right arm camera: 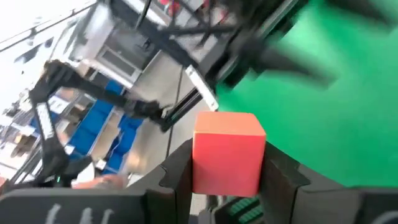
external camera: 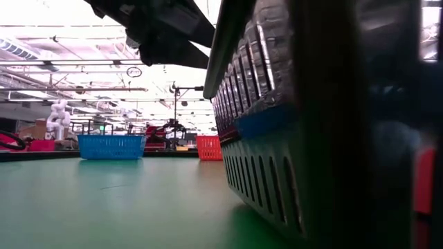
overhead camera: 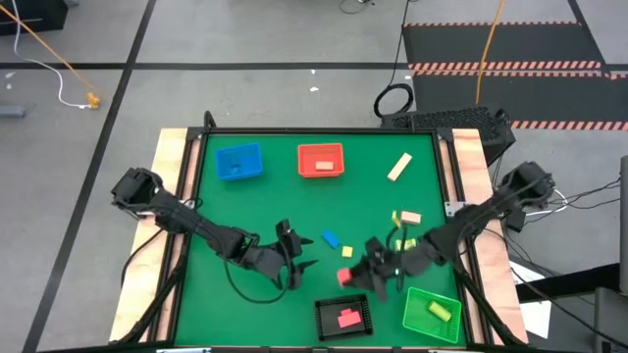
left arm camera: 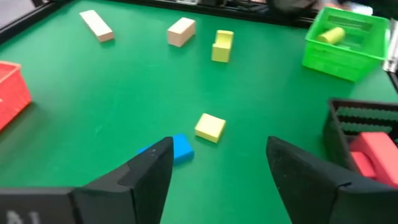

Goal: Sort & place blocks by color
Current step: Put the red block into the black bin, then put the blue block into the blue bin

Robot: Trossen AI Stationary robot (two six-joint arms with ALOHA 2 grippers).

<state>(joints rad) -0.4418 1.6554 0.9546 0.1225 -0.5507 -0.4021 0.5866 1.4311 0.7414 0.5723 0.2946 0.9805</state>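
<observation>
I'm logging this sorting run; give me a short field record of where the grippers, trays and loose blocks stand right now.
left gripper: open, empty, above the mat near the blue block
right gripper: shut on red cube, beside the black tray
black tray: holds a pink block
green tray: holds a yellow-green block
blue tray, red tray: at the far side
loose: tan bar, tan cube

trays: four counted, blue tray (overhead camera: 238, 162), red tray (overhead camera: 321, 160), black tray (overhead camera: 345, 317), green tray (overhead camera: 432, 314) | blocks: nine seen, three tan, one blue, two yellow, two pink-red, one yellow-green | arms: two
</observation>
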